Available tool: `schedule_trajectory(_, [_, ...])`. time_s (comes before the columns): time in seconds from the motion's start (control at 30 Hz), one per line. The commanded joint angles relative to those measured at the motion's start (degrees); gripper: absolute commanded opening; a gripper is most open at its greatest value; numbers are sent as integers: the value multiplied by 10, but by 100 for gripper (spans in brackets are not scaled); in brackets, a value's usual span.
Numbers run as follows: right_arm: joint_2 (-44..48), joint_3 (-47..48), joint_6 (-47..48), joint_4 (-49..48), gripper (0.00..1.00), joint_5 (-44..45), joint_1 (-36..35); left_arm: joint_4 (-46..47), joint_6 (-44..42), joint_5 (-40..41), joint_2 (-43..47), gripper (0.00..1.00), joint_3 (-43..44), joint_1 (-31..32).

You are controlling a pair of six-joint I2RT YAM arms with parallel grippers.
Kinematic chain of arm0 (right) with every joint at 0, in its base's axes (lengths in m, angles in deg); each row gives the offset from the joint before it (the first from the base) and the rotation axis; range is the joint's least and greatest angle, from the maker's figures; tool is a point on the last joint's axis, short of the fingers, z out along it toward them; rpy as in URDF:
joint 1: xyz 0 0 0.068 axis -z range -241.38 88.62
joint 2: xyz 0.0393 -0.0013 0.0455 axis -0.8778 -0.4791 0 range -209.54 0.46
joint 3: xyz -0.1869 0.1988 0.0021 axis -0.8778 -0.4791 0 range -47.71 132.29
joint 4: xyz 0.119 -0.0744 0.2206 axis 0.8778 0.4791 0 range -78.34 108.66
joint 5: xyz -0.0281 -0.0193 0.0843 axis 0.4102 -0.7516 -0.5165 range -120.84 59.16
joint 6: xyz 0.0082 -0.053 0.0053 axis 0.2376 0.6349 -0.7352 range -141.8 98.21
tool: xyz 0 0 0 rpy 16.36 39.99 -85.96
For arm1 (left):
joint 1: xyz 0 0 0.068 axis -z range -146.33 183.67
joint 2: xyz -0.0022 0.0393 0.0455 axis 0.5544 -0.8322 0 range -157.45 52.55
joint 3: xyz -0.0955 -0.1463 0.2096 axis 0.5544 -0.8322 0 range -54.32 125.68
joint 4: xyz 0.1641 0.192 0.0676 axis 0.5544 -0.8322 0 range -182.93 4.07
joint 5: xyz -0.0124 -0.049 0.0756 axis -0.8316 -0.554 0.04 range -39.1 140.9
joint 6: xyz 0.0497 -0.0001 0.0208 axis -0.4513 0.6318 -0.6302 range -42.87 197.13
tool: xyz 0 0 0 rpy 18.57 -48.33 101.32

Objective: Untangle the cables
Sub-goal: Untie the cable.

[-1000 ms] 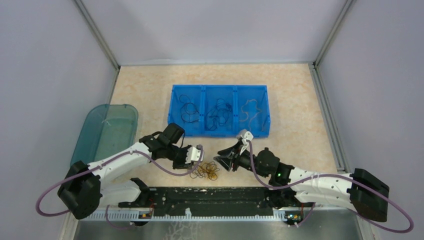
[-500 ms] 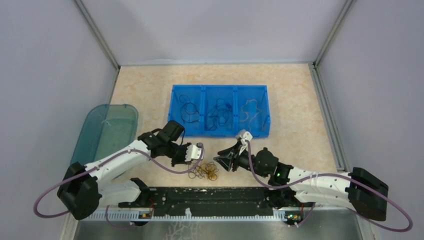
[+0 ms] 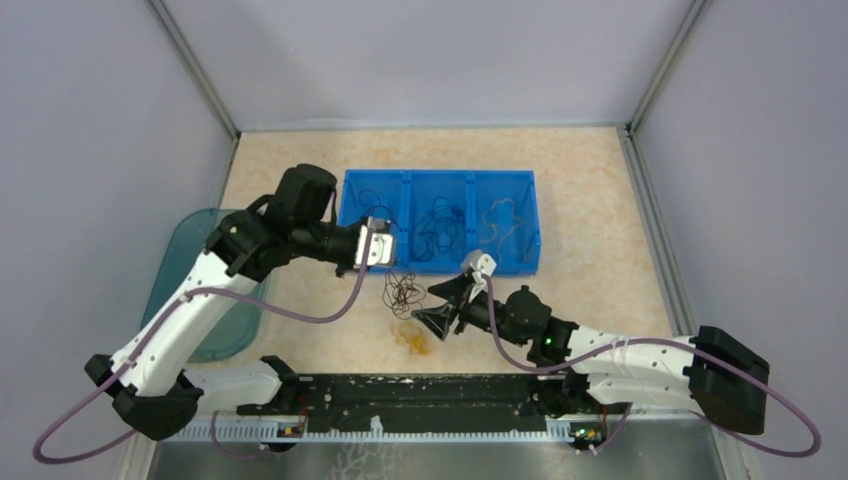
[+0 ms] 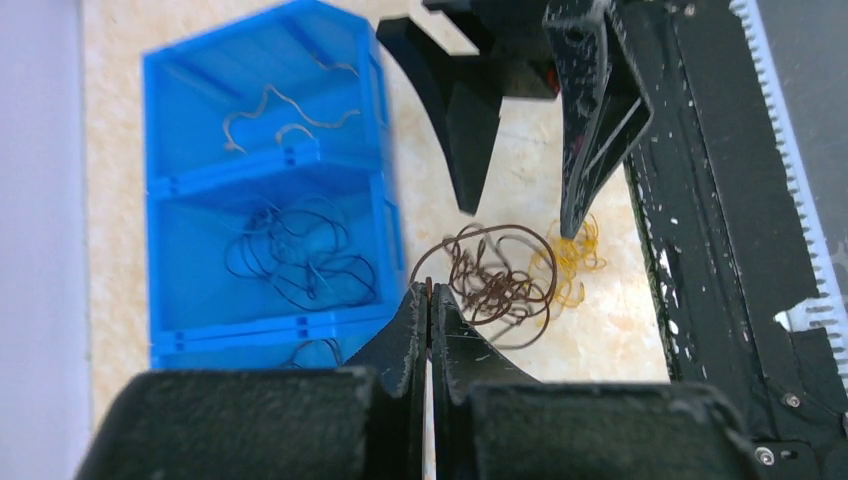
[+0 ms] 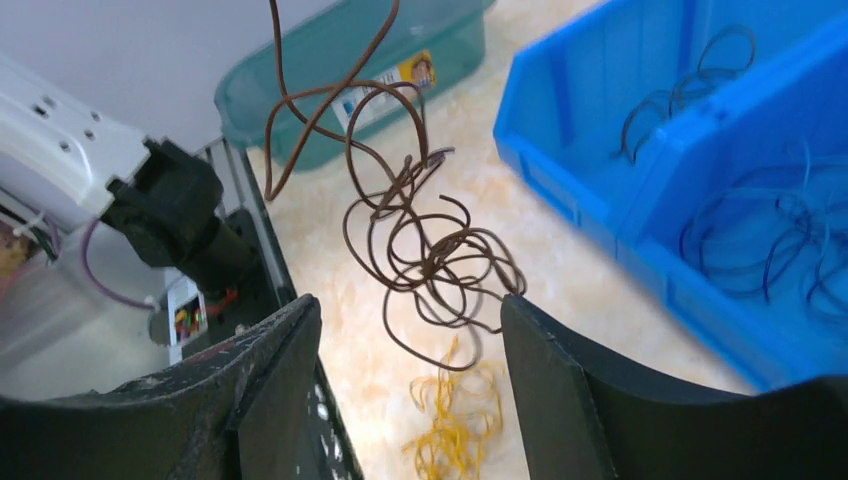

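Note:
A brown tangled cable (image 3: pixel 402 290) hangs in the air from my left gripper (image 3: pixel 385 250), whose jaws are shut on its top end (image 4: pixel 429 290) just in front of the blue bin (image 3: pixel 440 268). The brown loops (image 4: pixel 495 280) dangle above a small heap of yellow-orange cables (image 3: pixel 413 337) lying on the table. My right gripper (image 3: pixel 440 305) is open and well above the table near that heap. The brown cable (image 5: pixel 430 250) hangs between and above its fingers, and the yellow cables (image 5: pixel 455 415) lie below. More dark and pale cables lie in the bin's three compartments (image 4: pixel 285 260).
A teal translucent bin (image 3: pixel 215 260) sits at the left, partly under the left arm. The black rail (image 3: pixel 420 395) with both arm bases runs along the near edge. Grey walls and metal posts enclose the table.
My left gripper shut on the brown cable and rose toward the blue bin, pulling it out of the pile. The yellow cables stayed on the table. My right gripper opened.

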Motion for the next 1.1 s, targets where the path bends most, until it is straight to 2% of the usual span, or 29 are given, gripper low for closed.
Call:
schedule_trajectory(0.0, [-18, 67, 33, -61, 69, -5, -4, -59, -2, -48, -10, 0, 74, 3])
schedule_trajectory(0.2, [-44, 106, 33, -111, 72, -4, -3, -48, 9, -64, -3, 0, 128, 3])
schedule_trajectory(0.43, [-83, 167, 48, -133, 73, -18, -2, -30, 30, -78, 13, 0, 96, 4])
schedule_trajectory(0.63, [-142, 187, 30, -151, 60, -50, -2, -13, 65, -105, 11, 0, 119, 4])
schedule_trajectory(1.0, [-197, 116, -23, -235, 41, -45, -3, 17, 116, -146, -14, 0, 241, 4])
schedule_trajectory(1.07, [-200, 99, -33, -249, 35, -46, -2, 26, 124, -147, -17, 1, 262, 4])
